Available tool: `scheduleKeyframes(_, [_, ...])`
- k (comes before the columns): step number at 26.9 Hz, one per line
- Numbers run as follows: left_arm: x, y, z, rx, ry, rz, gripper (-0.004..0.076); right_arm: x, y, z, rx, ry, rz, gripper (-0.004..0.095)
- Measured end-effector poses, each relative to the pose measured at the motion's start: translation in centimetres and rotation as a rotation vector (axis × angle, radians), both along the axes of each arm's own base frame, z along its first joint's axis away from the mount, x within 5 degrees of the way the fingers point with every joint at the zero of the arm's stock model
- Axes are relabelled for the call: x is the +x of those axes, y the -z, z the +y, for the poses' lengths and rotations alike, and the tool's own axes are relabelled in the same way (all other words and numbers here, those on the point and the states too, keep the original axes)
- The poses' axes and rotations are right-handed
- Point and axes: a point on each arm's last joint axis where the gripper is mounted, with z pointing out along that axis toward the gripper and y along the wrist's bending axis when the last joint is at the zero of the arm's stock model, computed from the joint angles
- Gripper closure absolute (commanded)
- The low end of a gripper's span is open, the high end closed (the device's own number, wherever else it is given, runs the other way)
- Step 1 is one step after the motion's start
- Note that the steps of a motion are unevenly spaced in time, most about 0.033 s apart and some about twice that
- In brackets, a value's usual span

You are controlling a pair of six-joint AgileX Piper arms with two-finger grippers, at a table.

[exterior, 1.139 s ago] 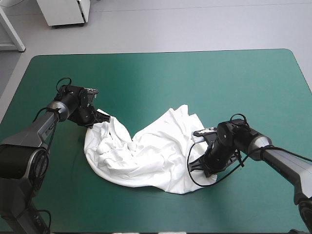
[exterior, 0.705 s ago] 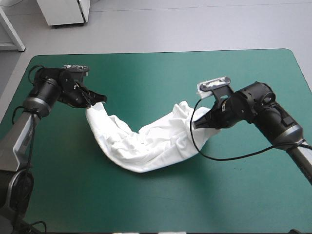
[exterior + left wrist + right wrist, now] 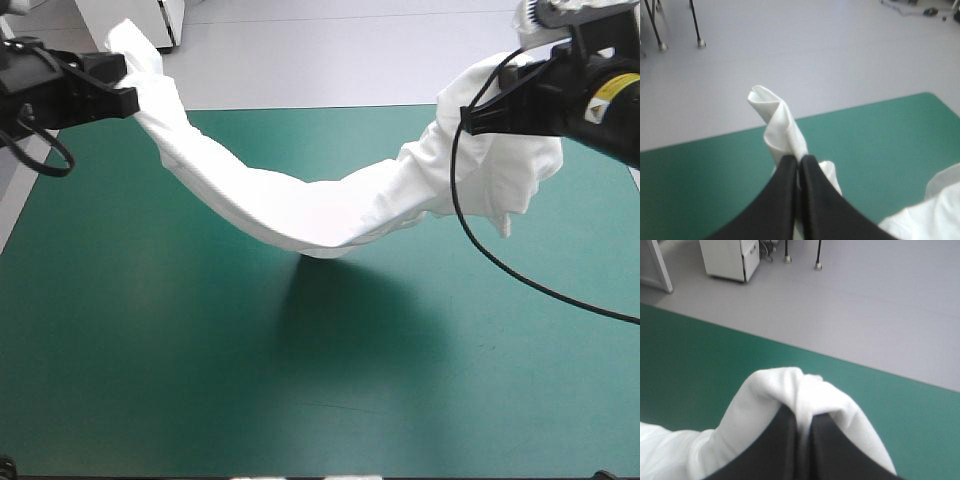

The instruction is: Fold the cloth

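Both arms are up high, and the T-shirt (image 3: 300, 205) hangs between them like a hammock. It's clear of the table (image 3: 150, 380), with its lowest sag over the middle and a shadow on the cover beneath. The left hand (image 3: 799, 160), out at ten o'clock, is clenched on a twisted corner, and a white curl pokes out past its tips. The right hand (image 3: 803, 415), up at two o'clock, is clamped on a thicker bunch that drapes over both black fingers and dangles in a loose wad beside it. I'd call this the lift-and-spread step, with no fold made yet. Next, I reckon, the arms need to draw apart to take out the sag. Then they lower the T-shirt flat onto the table without that right-hand wad tucking under.
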Motion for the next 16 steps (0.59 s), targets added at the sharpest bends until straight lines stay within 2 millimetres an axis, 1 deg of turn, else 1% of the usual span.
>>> scheduleKeyframes(1, [-1.5,-1.4,0.2,-0.010,0.003,-0.067,0.0733,-1.4,-1.4,-0.6,0.021,-0.020,-0.061,0.0926])
scheduleKeyframes(2, [-2.6,-2.3,0.3,-0.017,0.006,-0.113,0.0733,-2.3,-2.3,-0.9,0.039,-0.039,-0.100,0.0926])
scheduleKeyframes(3, [-4.2,-3.6,0.4,-0.032,0.019,-0.177,0.0733,-3.6,-3.4,-1.3,0.063,-0.070,-0.149,0.0926])
scheduleKeyframes(5, [-6.0,-4.6,0.4,-0.044,0.036,-0.230,0.0733,-5.1,-4.5,-1.6,0.099,-0.109,-0.197,0.0926])
scheduleKeyframes(8, [-7.7,-5.3,0.5,-0.049,0.051,-0.267,0.0733,-6.3,-5.2,-1.9,0.133,-0.144,-0.228,0.0927])
scheduleKeyframes(10, [-8.1,-5.5,0.5,-0.059,0.054,-0.276,0.0733,-6.4,-5.2,-1.8,0.140,-0.151,-0.227,0.0927])
scheduleKeyframes(12, [-7.7,-5.3,0.5,-0.063,0.053,-0.261,0.0733,-5.9,-4.9,-1.5,0.135,-0.154,-0.209,0.0927])
scheduleKeyframes(15, [-5.6,-4.0,0.3,-0.056,0.048,-0.177,0.0733,-4.2,-3.6,-0.7,0.113,-0.148,-0.141,0.0927])
scheduleKeyframes(16, [-4.3,-3.2,0.1,-0.051,0.046,-0.130,0.0733,-3.1,-2.7,-0.1,0.099,-0.142,-0.094,0.0927])
